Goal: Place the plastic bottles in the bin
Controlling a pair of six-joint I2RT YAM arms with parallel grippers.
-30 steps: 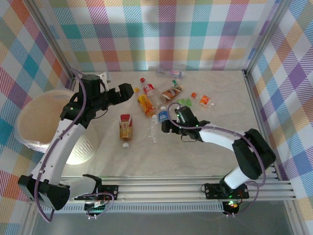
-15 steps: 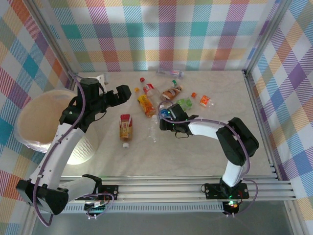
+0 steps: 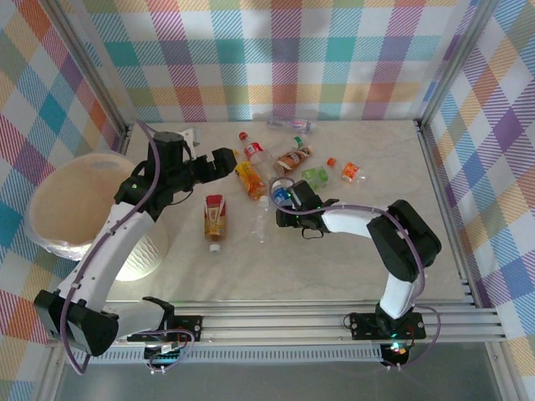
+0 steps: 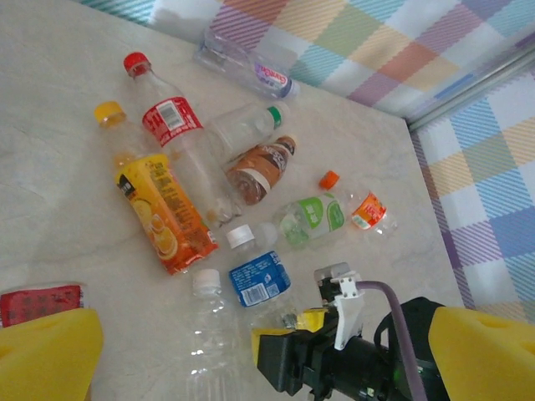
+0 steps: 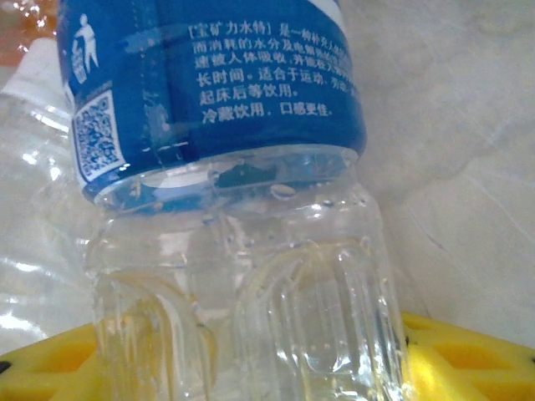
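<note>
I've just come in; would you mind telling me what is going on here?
Two robot arms are to put bottles in the bin. The right hand straddles the base of a blue-label bottle; a firm grip cannot be confirmed. The left hand hovers open near the orange bottle. The bottles in view lie on the table.

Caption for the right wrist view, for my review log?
Close-up: clear plastic bottle with a blue label sits between the right gripper's yellow fingers on the pale marbled table.
</note>
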